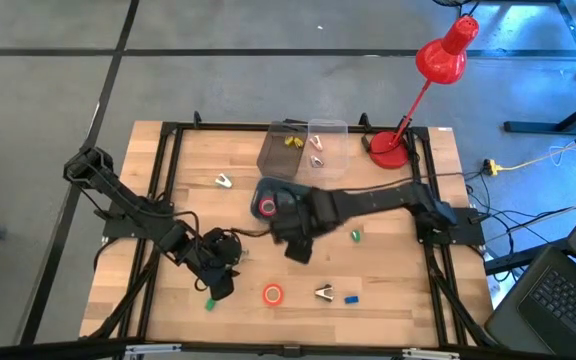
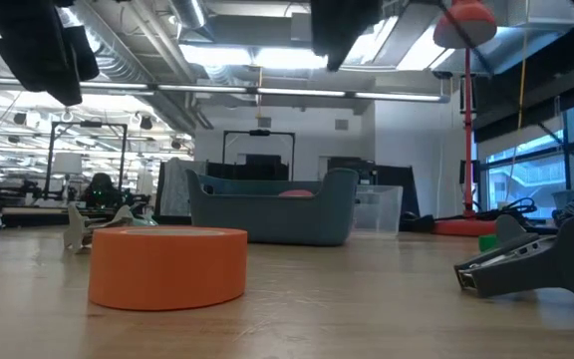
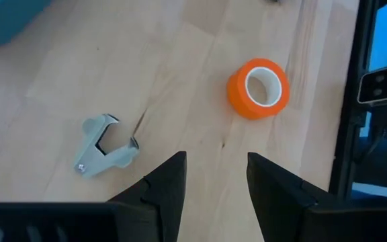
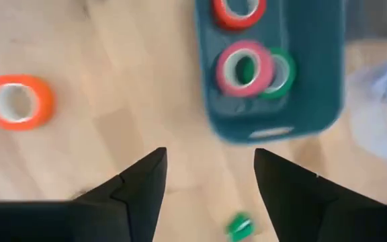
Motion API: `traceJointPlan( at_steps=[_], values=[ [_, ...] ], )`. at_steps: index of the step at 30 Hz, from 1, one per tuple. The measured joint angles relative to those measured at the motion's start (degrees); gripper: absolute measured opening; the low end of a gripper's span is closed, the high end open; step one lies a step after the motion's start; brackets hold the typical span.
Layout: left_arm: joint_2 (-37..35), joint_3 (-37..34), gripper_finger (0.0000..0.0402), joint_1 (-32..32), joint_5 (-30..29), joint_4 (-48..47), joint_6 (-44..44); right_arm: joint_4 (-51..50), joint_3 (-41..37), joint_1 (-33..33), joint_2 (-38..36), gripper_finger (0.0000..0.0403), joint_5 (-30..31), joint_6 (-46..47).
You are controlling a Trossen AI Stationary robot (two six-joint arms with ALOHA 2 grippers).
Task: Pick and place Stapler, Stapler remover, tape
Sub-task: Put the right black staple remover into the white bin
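Observation:
An orange roll of tape (image 1: 273, 294) lies flat on the table near the front edge, also in the left wrist view (image 3: 259, 87). The blue tray (image 1: 260, 187) holds red (image 4: 237, 10), pink (image 4: 244, 69) and green (image 4: 282, 72) tape rolls. One stapler remover (image 1: 324, 292) lies right of the orange roll, another (image 1: 224, 181) at the far left. My left gripper (image 3: 217, 156) hovers open at the front left, nothing between its fingers. My right gripper (image 4: 210, 153) hangs open above the table just in front of the tray. The stapler does not show.
A clear container (image 1: 308, 150) with small items stands behind the tray. A red desk lamp (image 1: 388, 150) stands at the far right. Small green (image 1: 356, 235) and blue (image 1: 352, 297) blocks lie on the table, another green one (image 1: 209, 302) by the left gripper.

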Motion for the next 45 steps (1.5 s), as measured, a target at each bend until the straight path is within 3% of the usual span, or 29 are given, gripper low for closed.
traceJointPlan(
  at_steps=[11,18,23,27,34,45],
  values=[
    [0.0,0.0,0.0148,-0.41,0.03,-0.32,1.92,0.19,-0.09,12.8,-1.9,0.0208,-0.38,20.47],
    [0.0,0.0,0.0148,-0.41,0.02,-0.3,2.06,0.17,-0.11,18.99,-1.9,0.0207,-2.32,24.7],
    [0.0,0.0,0.0148,-0.41,0.0,-0.12,1.52,0.26,-1.52,25.29,-1.7,0.0207,-4.72,8.85],
    [0.0,0.0,0.0148,-0.41,-0.05,1.37,1.52,0.53,-8.25,28.23,-1.55,0.0207,-13.28,-1.06],
    [-0.02,0.0,0.0148,-0.27,-3.29,5.36,4.74,13.92,-22.53,25.96,-1.38,0.0207,-24.03,-8.87],
    [-0.02,0.0,0.0148,-0.28,-3.26,6.12,4.51,25.42,-24.35,16.25,-1.38,0.0207,-19.96,-15.85]
  ],
)
